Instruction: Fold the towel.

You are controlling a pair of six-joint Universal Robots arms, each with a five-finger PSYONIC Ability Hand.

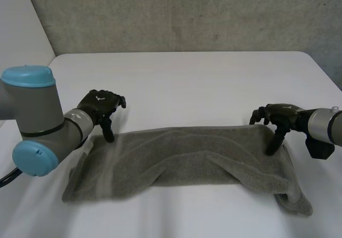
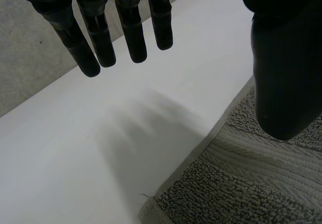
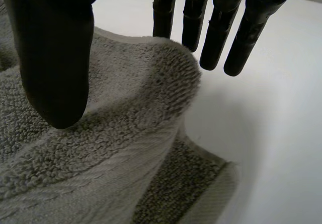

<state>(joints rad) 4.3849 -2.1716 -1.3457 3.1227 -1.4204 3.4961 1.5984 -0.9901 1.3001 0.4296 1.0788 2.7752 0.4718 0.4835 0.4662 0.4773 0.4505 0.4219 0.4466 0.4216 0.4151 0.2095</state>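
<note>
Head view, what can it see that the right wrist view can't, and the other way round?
Head view: the whole towel lying as one long strip, both arms, and the left hand at the towel's far left corner. Right wrist view, close up: the towel's fuzzy loops, and its top layer humped over a lower layer. Both: the right hand, open, at the towel's right end, and the white table.

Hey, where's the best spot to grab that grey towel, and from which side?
Probably the far right corner of the towel, from above: it lies as a flat long strip, but that corner stands raised between the thumb and fingers of the right hand.
</note>
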